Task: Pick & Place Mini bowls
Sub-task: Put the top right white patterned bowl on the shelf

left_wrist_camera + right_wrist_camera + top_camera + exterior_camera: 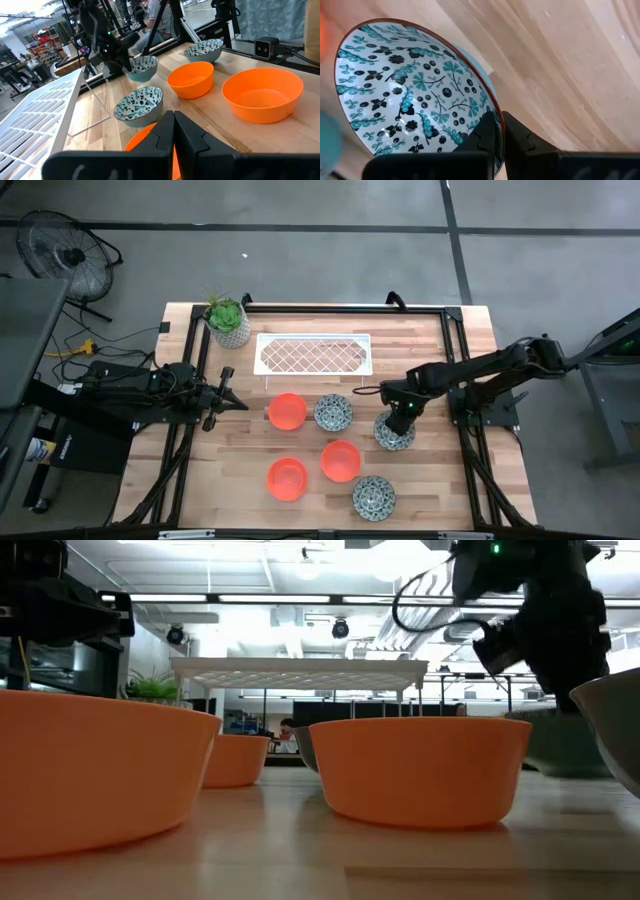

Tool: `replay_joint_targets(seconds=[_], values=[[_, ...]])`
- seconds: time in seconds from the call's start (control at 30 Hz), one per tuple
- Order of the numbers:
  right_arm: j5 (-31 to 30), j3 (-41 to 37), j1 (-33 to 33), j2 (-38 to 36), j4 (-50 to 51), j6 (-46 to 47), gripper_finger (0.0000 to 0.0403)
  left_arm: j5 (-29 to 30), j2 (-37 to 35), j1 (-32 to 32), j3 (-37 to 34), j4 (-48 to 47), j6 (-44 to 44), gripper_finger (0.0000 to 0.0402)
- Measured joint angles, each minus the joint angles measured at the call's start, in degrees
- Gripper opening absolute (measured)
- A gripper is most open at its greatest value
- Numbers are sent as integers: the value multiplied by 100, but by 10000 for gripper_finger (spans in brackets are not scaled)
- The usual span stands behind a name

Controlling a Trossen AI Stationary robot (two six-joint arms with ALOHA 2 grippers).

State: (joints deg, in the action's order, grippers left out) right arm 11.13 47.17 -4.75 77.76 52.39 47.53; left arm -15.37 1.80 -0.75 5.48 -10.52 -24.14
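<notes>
No legible text, labels, brand marks, numbers or signs in any view. Surfaces checked: the table (200,480), the bowls, the rack (314,354), both arms, and the room behind. The shelving far back in the left wrist view is too blurred to read.

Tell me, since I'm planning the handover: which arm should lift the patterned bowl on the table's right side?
Right. Its tool is already closed over the rim of that white, dark-patterned mini bowl. The left tool waits shut just short of the plain orange bowl.
</notes>
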Motion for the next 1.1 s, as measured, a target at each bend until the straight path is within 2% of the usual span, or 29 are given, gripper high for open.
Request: replay_joint_targets(seconds=[0.3,0.53,0.8,1.1], values=[[73,951,330,-359,827,-287,2,1,-2,-1,1,0,0,0],[-280,2186,768,-300,1682,-950,2,1,-2,-2,0,0,0,0],[-367,3582,1337,335,2398,-1821,2,1,-2,-2,0,0,0,0],[-282,4887,2023,1329,2664,-2588,4,2,-1,-1,1,0,0,0]])
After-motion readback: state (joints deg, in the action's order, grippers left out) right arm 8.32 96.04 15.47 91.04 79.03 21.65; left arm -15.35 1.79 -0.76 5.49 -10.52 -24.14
